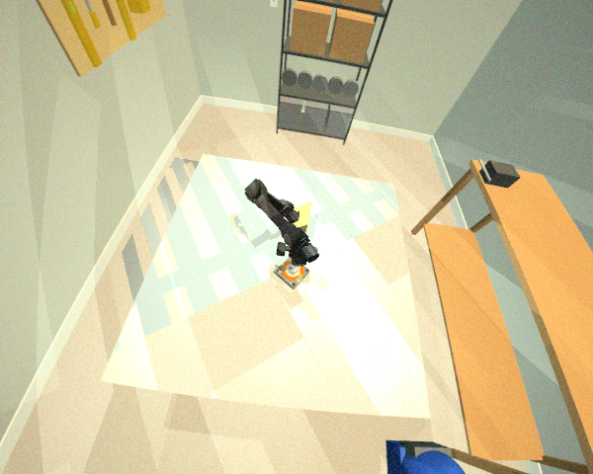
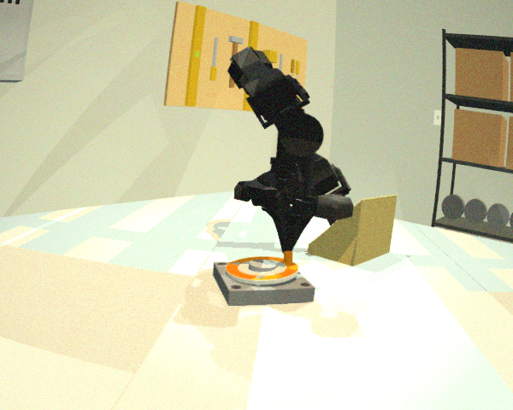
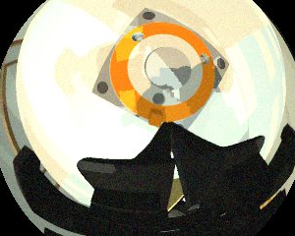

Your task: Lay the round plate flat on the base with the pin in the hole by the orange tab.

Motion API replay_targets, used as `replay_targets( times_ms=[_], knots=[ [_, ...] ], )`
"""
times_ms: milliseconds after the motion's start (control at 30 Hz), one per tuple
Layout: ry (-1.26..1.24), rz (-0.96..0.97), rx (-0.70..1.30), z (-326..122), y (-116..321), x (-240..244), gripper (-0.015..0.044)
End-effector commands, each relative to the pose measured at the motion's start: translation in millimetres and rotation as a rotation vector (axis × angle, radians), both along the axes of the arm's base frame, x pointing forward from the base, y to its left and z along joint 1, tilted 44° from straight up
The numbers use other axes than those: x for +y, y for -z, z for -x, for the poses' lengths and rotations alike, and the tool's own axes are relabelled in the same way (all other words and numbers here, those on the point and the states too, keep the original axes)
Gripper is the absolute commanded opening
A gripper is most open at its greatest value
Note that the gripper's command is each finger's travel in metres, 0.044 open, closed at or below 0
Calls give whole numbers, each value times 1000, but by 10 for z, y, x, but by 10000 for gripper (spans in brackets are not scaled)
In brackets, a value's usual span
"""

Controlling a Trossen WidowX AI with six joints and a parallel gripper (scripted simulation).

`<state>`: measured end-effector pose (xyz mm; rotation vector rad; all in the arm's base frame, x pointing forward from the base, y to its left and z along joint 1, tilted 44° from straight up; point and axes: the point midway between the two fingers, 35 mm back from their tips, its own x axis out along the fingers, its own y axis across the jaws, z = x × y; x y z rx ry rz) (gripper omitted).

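Your arm [image 2: 287, 132] bends down from its raised shoulder over the grey square base [image 2: 265, 289], which sits on the pale patterned floor mat [image 2: 115, 308]. The gripper [image 2: 288, 248] points straight down, its dark fingers pressed together into a single narrow wedge with nothing visible between them. The wedge's tip meets the top of the orange tab [image 2: 287, 257], which stands upright at the far right rim of the round plate [image 2: 261, 270].

In the exterior view, you see the plate, orange on top with a pale grey edge, resting on the base around the grey central post [image 2: 260, 265]. Its right side looks slightly higher than its left, though the tilt is faint at this size.

In the wrist view, the orange ring of the plate [image 3: 162, 73] fills most of the base [image 3: 104, 82], whose corner screw holes show at left, top and right. A small dark hole [image 3: 158, 98] lies in the plate's inner grey band, close to the gripper [image 3: 174, 133] at the ring's lower edge. You cannot tell from these views whether the pin is inside that hole.

Behind the arm, a tan wedge block [image 2: 358, 231] rests on the mat, well apart from the base. A tool board [image 2: 230, 57] hangs on the far wall and a black shelf unit [image 2: 486, 132] with cardboard boxes stands at right.
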<state>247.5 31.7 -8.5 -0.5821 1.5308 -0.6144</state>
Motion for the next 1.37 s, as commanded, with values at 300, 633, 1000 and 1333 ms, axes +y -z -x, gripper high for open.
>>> replay_targets(
  times_ms=[300,633,1000,1333],
  knots=[
    [8,-3,-2,-21,77,68,0],
    [7,-5,-2,-42,-138,279,0],
    [-1,-3,1,-47,-166,315,0],
    [-1,-3,1,-47,-166,315,0]
  ],
)
